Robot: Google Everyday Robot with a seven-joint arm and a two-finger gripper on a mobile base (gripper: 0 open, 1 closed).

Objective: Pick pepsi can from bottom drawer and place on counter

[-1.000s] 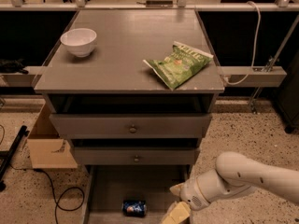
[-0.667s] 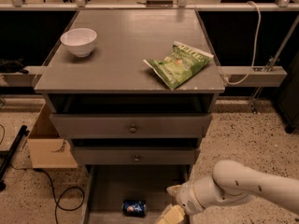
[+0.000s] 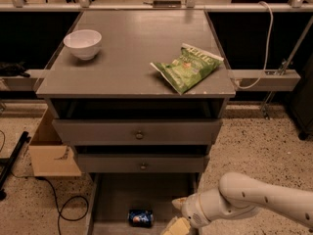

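The flat grey bench (image 3: 132, 48) topping the grey cabinet fills the upper centre. Below it, the deep grey bottom drawer (image 3: 120, 195) stands pulled open at bottom centre. A white robot arm (image 3: 264, 199) enters from the lower right. On the bench lie a crumpled green chip bag (image 3: 188, 67), its white lettering unreadable, and a white bowl (image 3: 82, 43) at upper left. The gripper (image 3: 173, 215) hovers over the drawer's right side, its yellowish fingers (image 3: 178, 202) spread wide and empty. The small blue pepsi can (image 3: 141, 218) lies on its side on the drawer floor, just left of the gripper.

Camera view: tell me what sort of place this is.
Probably a lab or workshop: speckled floor, loose cables, cardboard box. The hand hangs over the bottom drawer, near the pepsi can.
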